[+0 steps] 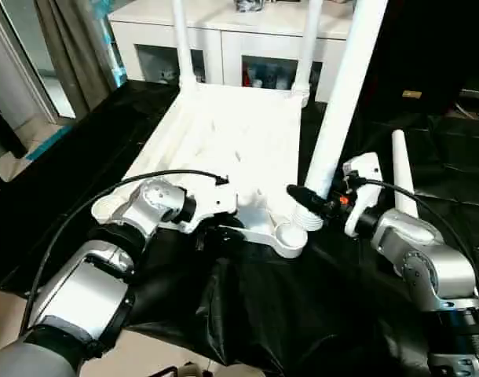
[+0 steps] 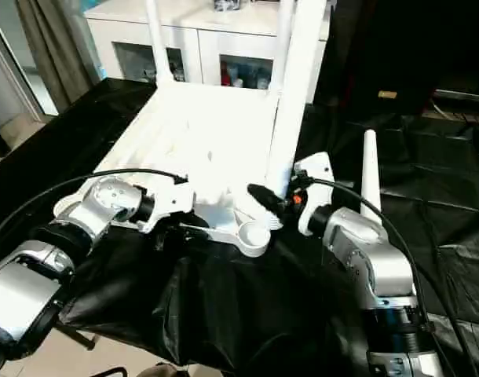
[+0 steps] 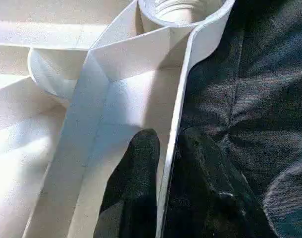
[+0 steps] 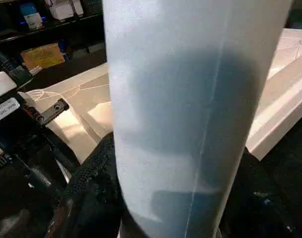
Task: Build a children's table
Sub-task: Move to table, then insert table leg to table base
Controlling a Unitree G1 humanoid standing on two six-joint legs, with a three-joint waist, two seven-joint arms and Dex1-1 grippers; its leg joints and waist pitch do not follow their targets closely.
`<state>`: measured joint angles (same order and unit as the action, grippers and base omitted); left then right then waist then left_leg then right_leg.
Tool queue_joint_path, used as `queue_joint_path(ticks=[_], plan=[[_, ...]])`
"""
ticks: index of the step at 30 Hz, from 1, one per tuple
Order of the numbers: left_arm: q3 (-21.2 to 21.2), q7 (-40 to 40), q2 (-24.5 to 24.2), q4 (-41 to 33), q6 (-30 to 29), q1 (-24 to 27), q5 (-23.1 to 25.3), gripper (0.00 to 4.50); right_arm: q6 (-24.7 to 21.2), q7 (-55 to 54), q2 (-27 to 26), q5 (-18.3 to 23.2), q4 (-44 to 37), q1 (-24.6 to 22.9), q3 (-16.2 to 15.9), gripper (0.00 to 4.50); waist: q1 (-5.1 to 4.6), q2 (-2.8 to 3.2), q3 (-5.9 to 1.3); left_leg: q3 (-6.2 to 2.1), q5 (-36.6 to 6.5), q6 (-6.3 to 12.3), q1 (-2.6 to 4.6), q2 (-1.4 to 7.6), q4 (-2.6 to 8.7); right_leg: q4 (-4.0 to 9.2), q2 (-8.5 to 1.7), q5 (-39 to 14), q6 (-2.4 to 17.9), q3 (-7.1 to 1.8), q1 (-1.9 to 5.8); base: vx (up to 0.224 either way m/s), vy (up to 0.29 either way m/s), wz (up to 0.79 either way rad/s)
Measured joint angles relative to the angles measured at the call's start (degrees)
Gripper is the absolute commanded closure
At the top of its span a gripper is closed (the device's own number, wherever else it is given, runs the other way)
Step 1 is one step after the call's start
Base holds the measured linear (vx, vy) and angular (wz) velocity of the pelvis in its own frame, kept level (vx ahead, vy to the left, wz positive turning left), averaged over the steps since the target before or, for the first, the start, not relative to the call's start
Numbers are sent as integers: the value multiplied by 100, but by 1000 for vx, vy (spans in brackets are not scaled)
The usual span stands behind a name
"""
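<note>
The left gripper [image 1: 212, 214] sits at about eight o'clock in the head view, its silver forearm coming in from the lower left. Its two black fingers [image 3: 136, 168] straddle the thin near rim of the table top [image 1: 224, 133], one inside the rim and one outside over the black sheet [image 1: 255, 314]; the gap between them is narrow, and whether they press the rim or merely flank it I cannot tell.

The table top lies upside down on the black sheet, filling the centre from roughly eleven to six o'clock, ribs facing up. Two legs stand in its far corners: the far left leg [image 1: 180, 39] at twelve o'clock and the far right leg [image 1: 308, 47] toward one o'clock. An empty corner socket [image 1: 288, 232] lies at the near right corner, just beside the right gripper.

The right gripper [image 1: 312, 206] is at four o'clock from the centre, its fingers pinching the lower end of a third leg [image 1: 345, 94], which rises tilted toward one o'clock, its threaded foot at the near right corner.

A loose leg [image 1: 403, 177] lies on the sheet at three o'clock, just behind the right arm.
</note>
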<state>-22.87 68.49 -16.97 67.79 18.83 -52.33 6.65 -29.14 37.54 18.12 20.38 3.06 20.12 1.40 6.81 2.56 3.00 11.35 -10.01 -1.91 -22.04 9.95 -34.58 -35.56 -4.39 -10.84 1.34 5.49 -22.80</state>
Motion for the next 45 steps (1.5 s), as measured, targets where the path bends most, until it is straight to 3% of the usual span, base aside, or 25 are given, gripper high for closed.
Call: queue_joint_path(ticks=[8, 13, 21, 26, 34, 37, 45], plan=[[163, 319, 109, 13, -204, -24, -34, 437, 1, 4, -1, 0, 0, 0, 0, 259, -23, 0, 0, 2, -2, 1, -2, 0, 4, 11, 0, 0, 0, 0, -1, 0, 0, 0], [228, 442, 181, -25, -504, -2, -124, 447, 8, 37, -2, 0, 4, 0, -16, 259, -58, 0, 0, 4, -4, 4, -1, 0, 10, 16, 0, 0, 0, 0, -2, 0, 0, 0], [399, -242, 173, -842, -1030, 520, -130, 450, 62, 62, -32, -1, 113, 9, -88, 259, -114, -9, -12, 6, 0, 6, 23, 2, 7, 15, 0, 9, 6, 1, 11, 0, 0, 0], [520, -601, 172, -1368, -1169, 894, -142, 450, 64, 127, -46, -4, 244, 24, -134, 259, -154, -71, -15, 4, 0, 5, 45, 2, 9, 22, 0, -1, -21, 3, 14, 0, 0, 0], [560, -685, 189, -1812, -1266, 1113, -136, 450, 167, 168, -118, -27, 486, 305, -185, 259, -121, -98, -26, 8, -1, 4, 46, -1, 26, 31, 0, 2, -16, -1, 13, 0, 0, 0], [630, -647, 193, -1798, -1368, 1109, -233, 393, 186, 168, -117, -28, 519, 306, -183, 259, -115, -98, -26, 9, 0, 4, 47, -1, 32, 30, 0, 10, -2, 0, 9, 0, 0, 0], [715, -689, 202, -1707, -1385, 1094, -302, 376, 223, 169, -133, -32, 621, 308, -183, 259, -114, -109, -24, 9, 0, 4, 45, 0, 30, 38, 0, 8, -8, 1, 11, 0, 0, 0]])
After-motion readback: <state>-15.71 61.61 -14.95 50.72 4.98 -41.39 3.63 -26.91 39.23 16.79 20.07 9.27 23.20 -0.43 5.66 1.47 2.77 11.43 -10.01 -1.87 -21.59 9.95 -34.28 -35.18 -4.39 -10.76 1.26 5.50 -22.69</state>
